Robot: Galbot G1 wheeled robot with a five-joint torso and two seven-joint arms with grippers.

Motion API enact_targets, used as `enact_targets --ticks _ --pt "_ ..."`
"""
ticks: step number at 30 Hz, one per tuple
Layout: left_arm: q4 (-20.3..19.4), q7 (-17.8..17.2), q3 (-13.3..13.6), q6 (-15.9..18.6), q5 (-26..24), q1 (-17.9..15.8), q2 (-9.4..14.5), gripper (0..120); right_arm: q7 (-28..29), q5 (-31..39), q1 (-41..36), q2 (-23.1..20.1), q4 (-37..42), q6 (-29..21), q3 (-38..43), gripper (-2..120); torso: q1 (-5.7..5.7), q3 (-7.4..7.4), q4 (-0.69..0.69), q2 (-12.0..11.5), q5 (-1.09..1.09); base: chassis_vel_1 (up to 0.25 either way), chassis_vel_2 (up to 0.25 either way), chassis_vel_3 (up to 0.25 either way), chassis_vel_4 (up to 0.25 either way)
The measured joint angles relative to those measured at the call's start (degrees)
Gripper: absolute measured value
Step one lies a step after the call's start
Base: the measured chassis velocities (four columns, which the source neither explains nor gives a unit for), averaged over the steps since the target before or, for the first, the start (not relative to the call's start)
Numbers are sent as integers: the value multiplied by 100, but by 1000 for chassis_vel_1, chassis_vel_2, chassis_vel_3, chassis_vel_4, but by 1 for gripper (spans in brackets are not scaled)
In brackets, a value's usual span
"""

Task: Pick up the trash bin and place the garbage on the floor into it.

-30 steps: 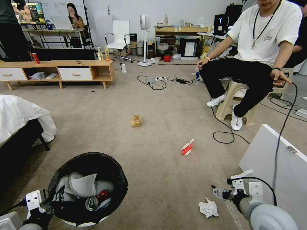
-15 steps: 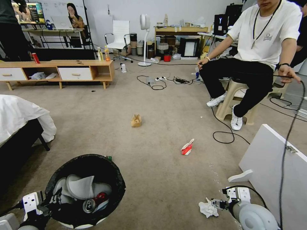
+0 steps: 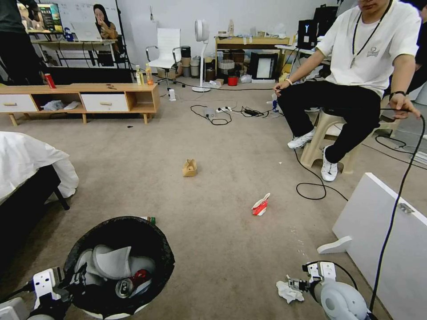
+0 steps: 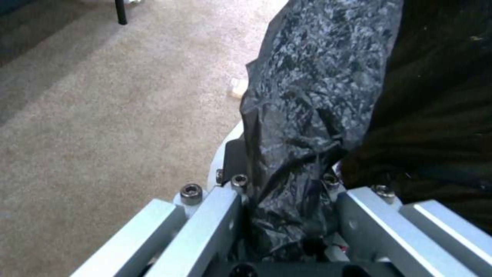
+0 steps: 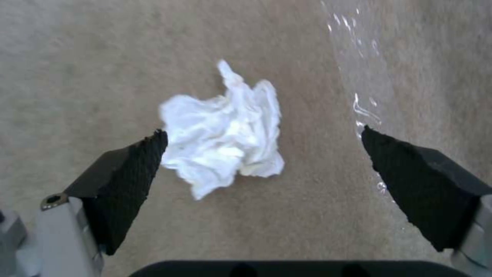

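Robot holding a lined trash bin while reaching for a tissue on the floor.

Nearest, the left hand pinches the black bag at the rim of the trash bin, which holds a crushed can and pale wads. The right hand hangs low over the carpeted floor, fingers spread on either side of a white crumpled tissue. Farther out lie a red-white carton, then a tan paper bag.

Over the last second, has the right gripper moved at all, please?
Yes. The right gripper has come down and leftward to the white tissue on the carpet, fingers open.
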Motion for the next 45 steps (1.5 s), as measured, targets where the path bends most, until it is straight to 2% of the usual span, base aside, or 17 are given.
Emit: enact_targets --ticks 10,33,37,38,39,42,43,45 --pt "-24 -1 11 -1 33 20 -23 6 -325 -375 98 163 -569 221 -44 90 0 0 0 0 0 0 0 0 0" --pt "-48 1 51 -2 41 7 -40 6 -629 -721 186 517 -910 512 -267 90 0 -1 0 0 0 0 0 0 0" --pt "-47 2 56 -2 39 4 -39 6 -649 -768 192 550 -949 545 -272 85 0 -1 0 0 0 0 0 0 0" --pt "-46 3 59 -2 38 0 -38 6 -656 -817 197 576 -971 583 -279 75 0 -1 0 0 0 0 0 0 0" --pt "-46 3 59 -2 38 0 -38 6 -656 -817 197 576 -971 583 -279 75 0 -1 0 0 0 0 0 0 0" --pt "-36 5 67 -2 37 -14 -38 6 -674 -867 243 608 -1027 624 -306 57 0 0 0 0 0 0 0 0 0" --pt "-36 5 67 -2 37 -14 -38 6 -674 -867 243 608 -1027 624 -306 57 0 0 0 0 0 0 0 0 0" --pt "-31 7 83 -1 39 -17 -48 6 -702 -935 300 653 -1106 683 -330 47 0 0 1 0 0 0 0 0 0"
